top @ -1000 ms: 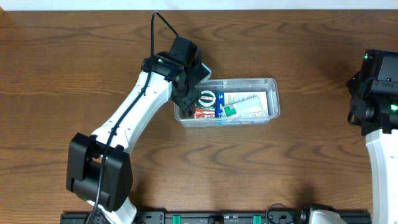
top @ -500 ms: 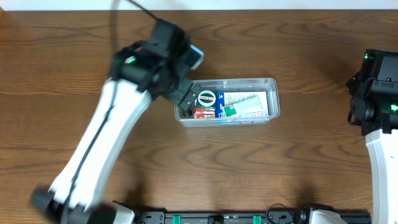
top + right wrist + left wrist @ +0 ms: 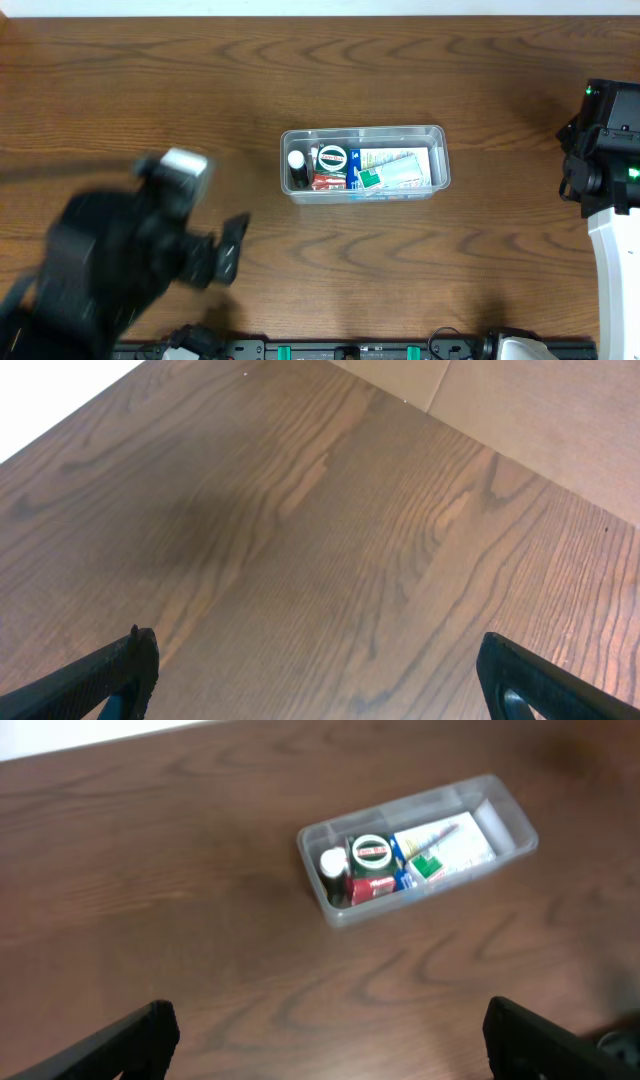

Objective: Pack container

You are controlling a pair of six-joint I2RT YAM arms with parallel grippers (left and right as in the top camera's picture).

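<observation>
While the container holds small packages, the left tool hangs spread apart. The right tool gapes too.

So, one clear container mid-frame, and in it one white-capped bottle, one round green-and-white tin, one red packet and one white-and-green box. Plus two arms: left arm blurry at lower left, right arm at the right edge.
</observation>
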